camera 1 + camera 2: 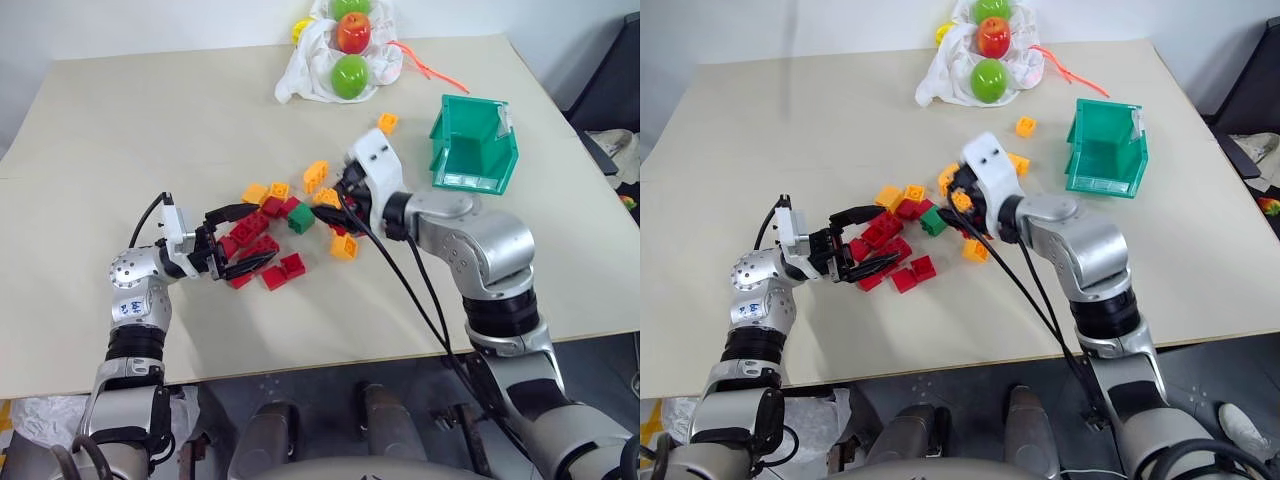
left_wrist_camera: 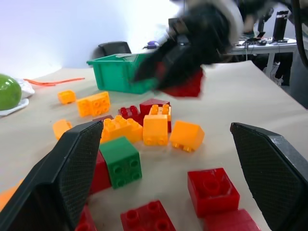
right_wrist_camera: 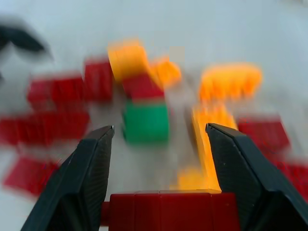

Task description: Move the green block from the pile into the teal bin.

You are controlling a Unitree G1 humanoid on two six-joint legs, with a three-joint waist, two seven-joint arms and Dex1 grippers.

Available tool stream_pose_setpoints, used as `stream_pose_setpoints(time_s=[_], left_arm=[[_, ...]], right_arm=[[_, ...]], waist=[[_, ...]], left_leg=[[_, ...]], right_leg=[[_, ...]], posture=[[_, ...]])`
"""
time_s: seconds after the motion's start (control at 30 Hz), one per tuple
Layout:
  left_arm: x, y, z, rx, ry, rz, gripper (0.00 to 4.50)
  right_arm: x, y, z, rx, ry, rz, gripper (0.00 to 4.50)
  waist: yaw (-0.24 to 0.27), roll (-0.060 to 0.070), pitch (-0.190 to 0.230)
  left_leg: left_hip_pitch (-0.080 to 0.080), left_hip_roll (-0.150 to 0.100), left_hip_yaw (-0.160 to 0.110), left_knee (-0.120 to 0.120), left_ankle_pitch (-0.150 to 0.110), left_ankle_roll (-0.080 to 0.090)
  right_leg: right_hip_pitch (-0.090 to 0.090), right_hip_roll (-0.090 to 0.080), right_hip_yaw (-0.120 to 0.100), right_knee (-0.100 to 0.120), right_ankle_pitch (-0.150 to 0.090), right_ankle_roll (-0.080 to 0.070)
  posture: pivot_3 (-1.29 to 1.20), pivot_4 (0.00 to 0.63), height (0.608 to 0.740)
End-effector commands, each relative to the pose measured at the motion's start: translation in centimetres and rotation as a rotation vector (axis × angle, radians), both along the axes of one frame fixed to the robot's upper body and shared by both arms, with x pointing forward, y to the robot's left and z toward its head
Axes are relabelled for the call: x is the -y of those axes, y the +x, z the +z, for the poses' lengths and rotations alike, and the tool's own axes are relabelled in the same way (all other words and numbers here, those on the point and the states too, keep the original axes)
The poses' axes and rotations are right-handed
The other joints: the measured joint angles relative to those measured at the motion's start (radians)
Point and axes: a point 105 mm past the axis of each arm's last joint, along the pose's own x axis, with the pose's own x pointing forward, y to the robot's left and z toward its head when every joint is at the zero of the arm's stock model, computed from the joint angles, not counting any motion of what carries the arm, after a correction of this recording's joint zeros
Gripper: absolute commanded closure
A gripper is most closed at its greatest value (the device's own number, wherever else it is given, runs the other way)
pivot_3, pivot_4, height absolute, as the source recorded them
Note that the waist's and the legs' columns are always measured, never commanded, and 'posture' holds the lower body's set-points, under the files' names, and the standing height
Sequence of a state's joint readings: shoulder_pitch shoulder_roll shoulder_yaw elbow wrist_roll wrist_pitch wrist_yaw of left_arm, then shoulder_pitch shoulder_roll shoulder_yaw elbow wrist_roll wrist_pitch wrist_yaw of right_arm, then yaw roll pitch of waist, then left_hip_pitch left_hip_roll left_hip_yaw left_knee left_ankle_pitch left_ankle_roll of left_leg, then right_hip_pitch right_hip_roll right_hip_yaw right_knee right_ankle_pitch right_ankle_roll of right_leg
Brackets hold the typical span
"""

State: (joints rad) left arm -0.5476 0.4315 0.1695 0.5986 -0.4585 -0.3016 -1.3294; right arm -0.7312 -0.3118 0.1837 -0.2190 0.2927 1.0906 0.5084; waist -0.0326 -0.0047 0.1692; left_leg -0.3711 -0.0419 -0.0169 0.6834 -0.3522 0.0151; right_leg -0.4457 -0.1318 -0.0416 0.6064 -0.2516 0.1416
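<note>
Lying among the pile [image 1: 275, 232] on the counter [image 1: 150, 130], the green block [image 1: 301, 219] looks light, rigid, slick (grip flat sides); right end effector [image 3: 159, 144] holds a red brick [image 3: 168, 211], left end effector [image 1: 238, 240] gapes wide.

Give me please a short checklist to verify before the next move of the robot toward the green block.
1. Right gripper free for the green block: not ok, it is shut on a red brick.
2. Green block gripped: not ok, it lies on the table in the pile.
3. Green block's top uncovered: ok.
4. Left gripper open: ok, beside the red bricks.
5. Teal bin upright with its opening free: ok.
</note>
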Motion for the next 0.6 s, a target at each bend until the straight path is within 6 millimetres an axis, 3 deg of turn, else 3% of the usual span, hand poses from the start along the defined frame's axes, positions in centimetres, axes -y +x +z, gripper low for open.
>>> stream_pose_setpoints(time_s=[0.03, 0.17, 0.23, 0.3, 0.53, 0.6], left_arm=[[0.1, 0.1, 0.5, 0.026, 0.010, -0.006, 0.00], [0.0, 0.2, 0.5, 0.026, 0.012, -0.001, 0.00], [-0.2, 0.1, 0.5, 0.027, 0.013, 0.009, 0.00], [-0.5, 0.0, 0.4, 0.027, 0.015, 0.018, 0.00], [-1.0, -0.3, 0.3, 0.030, 0.014, 0.046, 0.00], [-1.1, -0.4, 0.2, 0.029, 0.016, 0.052, 0.00]], right_arm=[[-1.1, -0.3, 0.8, 0.058, 0.011, 0.054, 1.78], [-1.5, -0.2, 0.7, 0.082, 0.016, 0.076, 1.78], [-3.4, -1.4, 1.3, -0.047, 0.144, 0.256, 1.78], [-3.9, -1.4, 1.4, -0.050, 0.110, 0.310, 1.78], [-4.4, -0.6, 0.7, -0.036, 0.036, 0.290, 1.78], [-4.5, -0.4, 0.6, -0.015, 0.025, 0.279, 1.07]], waist=[[-0.005, 0.000, 0.000], [0.002, 0.000, 0.000], [0.002, 0.000, 0.000], [0.001, 0.000, 0.000], [0.004, 0.000, 0.000], [0.004, 0.000, 0.000]], left_leg=[[0.000, 0.000, 0.000, 0.000, 0.000, 0.000], [0.001, 0.001, 0.000, 0.000, 0.000, 0.000], [0.001, 0.002, 0.000, 0.000, 0.000, 0.000], [0.001, 0.002, 0.000, 0.000, 0.000, 0.000], [0.000, 0.002, -0.001, 0.000, 0.000, 0.000], [0.000, 0.002, -0.001, 0.000, 0.000, 0.000]], right_leg=[[0.000, 0.001, 0.000, 0.000, 0.000, 0.000], [0.000, 0.000, 0.000, 0.001, 0.000, 0.000], [0.000, 0.000, 0.000, 0.001, 0.000, 0.000], [0.000, 0.000, 0.000, 0.000, 0.000, 0.000], [0.000, -0.001, -0.001, 0.000, 0.000, 0.000], [0.000, -0.001, -0.001, 0.000, 0.000, 0.000]], posture=[[0.00, 0.150, 0.740], [0.00, 0.150, 0.740], [0.00, 0.150, 0.740], [0.00, 0.150, 0.740], [0.00, 0.150, 0.740], [0.00, 0.150, 0.740]])
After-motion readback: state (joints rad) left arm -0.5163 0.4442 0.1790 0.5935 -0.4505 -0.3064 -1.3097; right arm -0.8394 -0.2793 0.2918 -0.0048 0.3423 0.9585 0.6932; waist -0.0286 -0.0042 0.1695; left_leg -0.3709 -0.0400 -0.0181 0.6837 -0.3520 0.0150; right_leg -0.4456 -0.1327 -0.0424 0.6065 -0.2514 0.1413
